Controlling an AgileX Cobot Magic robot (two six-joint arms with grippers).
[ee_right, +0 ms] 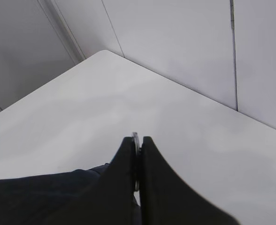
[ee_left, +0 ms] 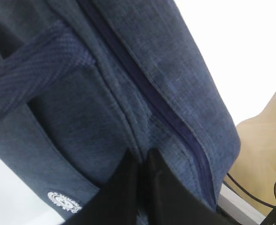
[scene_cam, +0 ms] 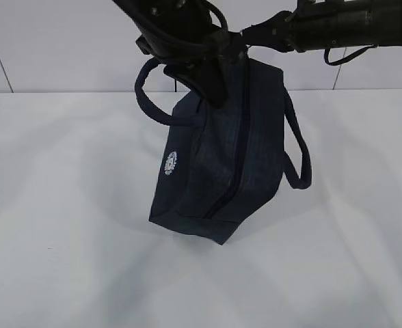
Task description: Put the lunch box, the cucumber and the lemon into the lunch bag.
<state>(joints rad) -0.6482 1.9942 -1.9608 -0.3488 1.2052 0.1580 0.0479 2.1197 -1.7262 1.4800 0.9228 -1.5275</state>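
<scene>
The dark navy lunch bag (scene_cam: 215,164) hangs tilted in mid-view with its lower end clear of the white table (scene_cam: 64,239). Its zipper (scene_cam: 236,157) looks closed along the side facing me, and its white round logo (scene_cam: 171,163) faces left. My left gripper (scene_cam: 218,82) is shut on the bag's fabric at the upper end, beside the zipper (ee_left: 166,112), with the fingertips (ee_left: 128,161) pinching a seam. My right gripper (scene_cam: 252,35) is shut on the silver ring pull (ee_right: 135,137). The lunch box, the cucumber and the lemon are out of view.
Two loop handles (scene_cam: 150,96) hang off the bag's sides. Grey wall panels (scene_cam: 50,41) stand behind the table. The table's far corner (ee_right: 105,52) shows in the right wrist view. Black cables (ee_left: 264,201) lie past the table edge.
</scene>
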